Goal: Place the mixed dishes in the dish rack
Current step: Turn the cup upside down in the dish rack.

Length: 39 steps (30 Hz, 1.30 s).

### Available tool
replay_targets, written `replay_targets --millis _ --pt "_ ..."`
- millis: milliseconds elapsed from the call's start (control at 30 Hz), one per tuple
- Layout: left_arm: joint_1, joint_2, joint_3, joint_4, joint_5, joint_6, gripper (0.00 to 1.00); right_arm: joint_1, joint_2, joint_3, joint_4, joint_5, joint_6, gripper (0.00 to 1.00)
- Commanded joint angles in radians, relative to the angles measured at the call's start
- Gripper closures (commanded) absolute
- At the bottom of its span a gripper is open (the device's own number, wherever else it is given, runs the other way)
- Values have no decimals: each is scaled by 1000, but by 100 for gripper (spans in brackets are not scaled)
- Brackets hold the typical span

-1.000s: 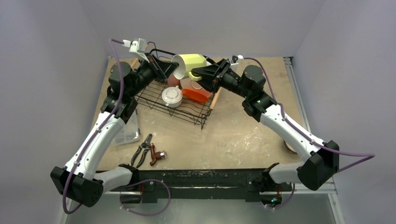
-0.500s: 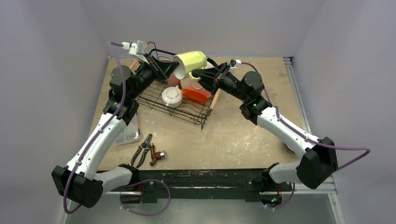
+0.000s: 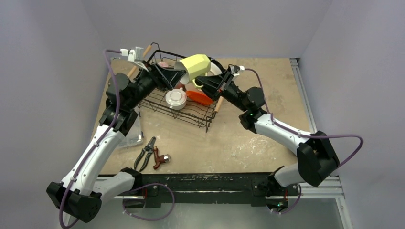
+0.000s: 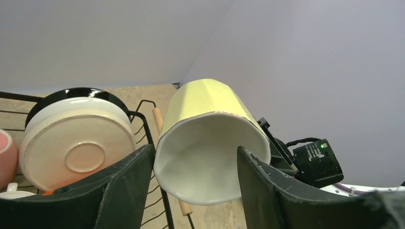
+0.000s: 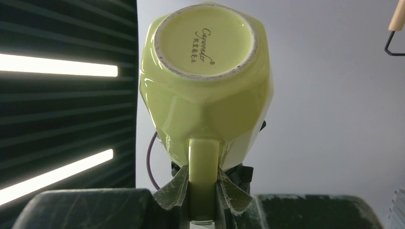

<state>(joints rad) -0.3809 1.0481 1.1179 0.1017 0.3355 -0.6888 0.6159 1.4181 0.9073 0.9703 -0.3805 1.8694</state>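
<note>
A yellow-green mug [image 3: 195, 65] hangs tilted above the far side of the dish rack [image 3: 190, 112], a black wire basket. My right gripper [image 3: 204, 80] is shut on the mug's handle [image 5: 204, 162], with the mug's base [image 5: 205, 40] facing the right wrist camera. My left gripper [image 3: 172, 75] is open, its fingers [image 4: 125, 188] standing on either side of the mug's mouth [image 4: 203, 162]. In the rack are a white mug [image 3: 175, 98], a red plate [image 3: 200, 98], a pink mug [image 4: 5, 157] and a cream plate [image 4: 71, 143] with a dark bowl [image 4: 79, 92] behind it.
Pliers [image 3: 145, 152] and a red-handled tool [image 3: 162, 159] lie on the table near the front. A clear plastic box [image 3: 130, 136] sits under the left arm. The rack's wooden handles [image 3: 218, 102] run along its short ends.
My left gripper has opened and let go of the mug's rim. The right gripper closed on the handle and now carries the mug alone, tilted a little more.
</note>
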Motion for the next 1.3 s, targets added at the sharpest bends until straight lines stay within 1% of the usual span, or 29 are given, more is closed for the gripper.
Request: replay_targets --millis 0,133,200,267,333,400,433,467,533,667,700,833,900,967,1100,1267 --pt "-13 -79 15 -96 27 2 35 -43 -37 32 168 118 -99 100" --pt "-10 -139 27 -266 25 40 32 -124 -89 45 15 22 -245 100" --pt "-10 -157 54 -353 15 46 31 -163 -122 68 -124 -48 -356 100" --pt "-8 -161 106 -456 -14 26 30 -189 -152 103 -248 -104 -509 100" --pt "-4 -149 176 -535 -22 -18 32 -197 -166 166 -406 -139 -700 100" --pt "1 -130 231 -576 -1 -75 33 -196 -171 246 -588 -144 -890 100" --pt "4 -117 255 -584 18 -105 34 -196 -173 284 -648 -145 -961 100" --pt "6 -102 277 -584 33 -134 34 -196 -178 294 -677 -145 -1008 100" --pt "5 -68 324 -576 67 -166 36 -196 -190 296 -682 -127 -1062 100" --pt "5 50 495 -641 99 -153 39 -195 -174 340 -728 -139 -1155 100" --pt "6 86 548 -676 103 -141 40 -194 -171 366 -775 -138 -1208 100" --pt "4 243 785 -892 136 -103 40 -176 -173 452 -957 -145 -1514 100" --pt "3 312 885 -974 188 -107 37 -141 -172 493 -1070 -119 -1652 100" --pt "-11 365 948 -1037 221 -96 34 -96 -177 506 -1123 -75 -1758 100" --pt "-58 427 1041 -1159 180 -22 27 -1 -170 541 -1207 45 -1926 100" --pt "-118 465 1154 -1335 33 73 23 56 -152 583 -1284 138 -2039 100"
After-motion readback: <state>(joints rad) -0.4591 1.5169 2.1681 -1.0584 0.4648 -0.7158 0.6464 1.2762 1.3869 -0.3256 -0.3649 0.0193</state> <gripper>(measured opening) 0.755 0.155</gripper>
